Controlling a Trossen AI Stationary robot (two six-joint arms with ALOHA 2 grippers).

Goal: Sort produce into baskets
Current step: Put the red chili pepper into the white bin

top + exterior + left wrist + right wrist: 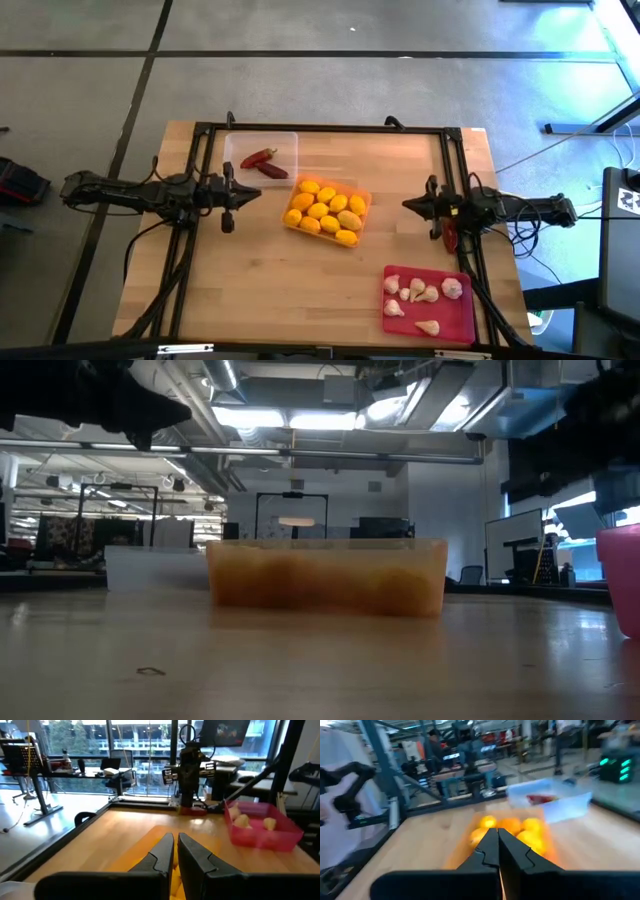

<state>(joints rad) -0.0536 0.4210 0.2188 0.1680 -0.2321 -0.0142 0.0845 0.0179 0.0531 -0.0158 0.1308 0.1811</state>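
My left claw (243,194) hovers closed and empty beside the clear tray (285,144) of chilies (264,163). My right claw (413,204) seems closed too, holding nothing. Between them the orange tray (362,193) holds lemons (325,211). Garlic (424,294) fills the red tray (462,323) near the table's (260,280) corner.

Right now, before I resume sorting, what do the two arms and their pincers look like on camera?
Both arms are dark, near black, built of slim jointed segments with black cables trailing from them in the high view. The left pincer and right pincer each end in two tapered, wedge-shaped dark fingers. A small red patch shows under the right arm near its pincer. No readable markings.
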